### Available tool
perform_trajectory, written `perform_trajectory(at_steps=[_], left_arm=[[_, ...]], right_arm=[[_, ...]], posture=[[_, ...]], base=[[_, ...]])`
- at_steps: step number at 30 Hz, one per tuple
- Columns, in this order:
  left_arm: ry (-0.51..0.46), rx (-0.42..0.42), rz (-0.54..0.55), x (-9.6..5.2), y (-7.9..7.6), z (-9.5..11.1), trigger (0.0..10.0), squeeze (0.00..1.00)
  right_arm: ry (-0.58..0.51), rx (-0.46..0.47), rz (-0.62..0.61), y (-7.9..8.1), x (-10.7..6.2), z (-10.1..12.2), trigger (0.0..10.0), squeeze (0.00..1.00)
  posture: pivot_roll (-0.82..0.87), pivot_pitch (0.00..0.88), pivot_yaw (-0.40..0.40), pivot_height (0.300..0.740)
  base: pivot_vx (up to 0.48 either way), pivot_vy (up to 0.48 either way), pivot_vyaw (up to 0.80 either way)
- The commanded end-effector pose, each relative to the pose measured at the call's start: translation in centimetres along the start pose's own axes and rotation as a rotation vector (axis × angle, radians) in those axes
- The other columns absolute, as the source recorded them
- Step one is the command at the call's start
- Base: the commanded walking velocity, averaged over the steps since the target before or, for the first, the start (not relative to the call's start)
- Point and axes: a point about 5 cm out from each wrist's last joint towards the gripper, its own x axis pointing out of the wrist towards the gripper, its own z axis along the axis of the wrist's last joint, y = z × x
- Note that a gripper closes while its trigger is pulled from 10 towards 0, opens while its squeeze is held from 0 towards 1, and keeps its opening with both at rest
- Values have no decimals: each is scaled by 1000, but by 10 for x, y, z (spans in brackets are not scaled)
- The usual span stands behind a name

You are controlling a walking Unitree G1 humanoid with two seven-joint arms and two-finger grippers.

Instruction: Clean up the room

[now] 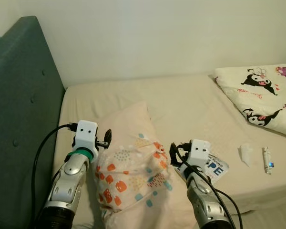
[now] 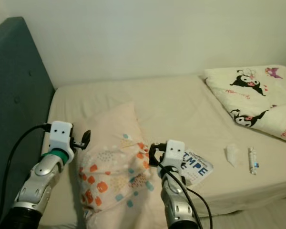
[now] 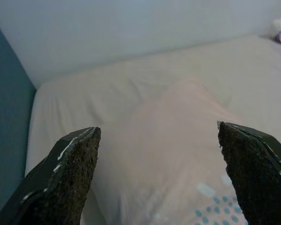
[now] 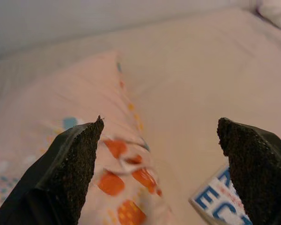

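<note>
Pink pillow (image 1: 128,167) between both wide-open, empty pincers, left pincer (image 1: 105,138), right pincer (image 1: 175,151)

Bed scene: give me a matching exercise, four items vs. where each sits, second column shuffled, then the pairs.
Items:
1. pillow
2. booklet
3. tissue
4. blanket

Places:
A. far right corner of the bed
B. between the left gripper and right gripper
C. just left of the small tube
D. partly under the right gripper's arm

Pairs: 1-B, 2-D, 3-C, 4-A
</note>
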Motion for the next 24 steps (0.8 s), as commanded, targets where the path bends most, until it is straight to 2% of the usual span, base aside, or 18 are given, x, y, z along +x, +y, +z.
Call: perform_trajectory(at_steps=[1, 5, 15, 24], left_arm=[[16, -5, 15, -2, 2, -5, 10000, 0], [9, -6, 17, -2, 2, -2, 10000, 0], [10, -14, 15, -2, 1, -2, 10000, 0], [-1, -13, 7, 1, -1, 1, 10000, 0]], right_arm=[[6, -6, 8, 1, 0, -2, 10000, 0], [12, -13, 36, 6, 0, -2, 10000, 0], [6, -19, 15, -3, 2, 0, 10000, 0], [7, -20, 9, -3, 2, -1, 10000, 0]], posture=[[116, 0, 4, 740], [123, 0, -7, 740], [113, 0, -5, 740], [109, 0, -8, 740]], base=[[0, -307, 0], [0, -480, 0], [0, -480, 0], [0, -480, 0]])
